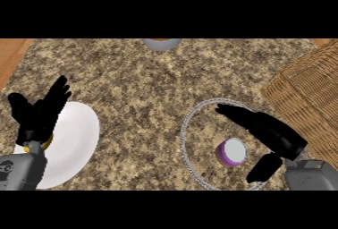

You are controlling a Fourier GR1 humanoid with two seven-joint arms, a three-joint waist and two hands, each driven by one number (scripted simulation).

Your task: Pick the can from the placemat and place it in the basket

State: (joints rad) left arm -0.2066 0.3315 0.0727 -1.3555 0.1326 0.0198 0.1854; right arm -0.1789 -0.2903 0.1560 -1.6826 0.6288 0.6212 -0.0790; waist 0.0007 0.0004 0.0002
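Granite-patterned counter filled most of the head view, speckled brown and grey, with a strip of wood showing at the upper left edge.

Can: purple, pale top facing up, stood upright inside the placemat, a round mat whose light beaded rim ringed the same speckled surface. Can sat in the mat's right half, toward the lower part.

Right hand: came in from the lower right over the mat, fingers straight and stretched toward the upper left, passing just above and to the right of the can. Thumb hung apart, below and right of the can. Fingers and thumb spread, nothing clasped. Whether the hand touched the can could not be told; it lay very close.

Basket: wicker, brown, at the right edge, just beside the mat's right side. Only part of it showed.

Left hand: at the left edge, open, fingers up and fanned, holding nothing, lying over a white plate.

Grey bowl: partly seen at the top edge, well apart from the mat.
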